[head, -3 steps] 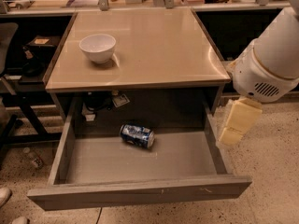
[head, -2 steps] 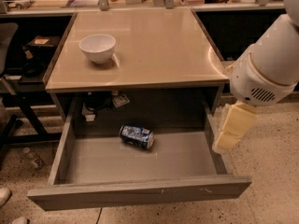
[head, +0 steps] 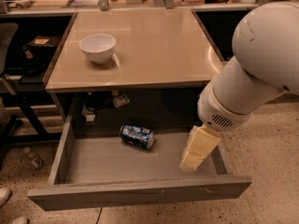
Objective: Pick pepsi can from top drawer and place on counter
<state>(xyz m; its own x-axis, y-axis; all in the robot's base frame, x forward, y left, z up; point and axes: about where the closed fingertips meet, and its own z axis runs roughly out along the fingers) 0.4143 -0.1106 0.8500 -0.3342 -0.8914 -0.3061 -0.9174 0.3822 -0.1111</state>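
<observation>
The pepsi can (head: 137, 136) lies on its side on the floor of the open top drawer (head: 140, 193), left of centre and towards the back. My gripper (head: 190, 161), cream-coloured, hangs from the big white arm (head: 252, 73) over the right part of the drawer, right of the can and apart from it. The beige counter (head: 154, 45) lies above and behind the drawer.
A white bowl (head: 97, 47) stands on the counter's left side. Small items and a tag (head: 120, 100) hang in the dark space behind the drawer. Dark desks and a chair (head: 9, 78) stand to the left. Speckled floor lies to the right.
The arm has swung left and the gripper has moved from beside the drawer's right wall to over the drawer's right part, closer to the can. The can has not moved.
</observation>
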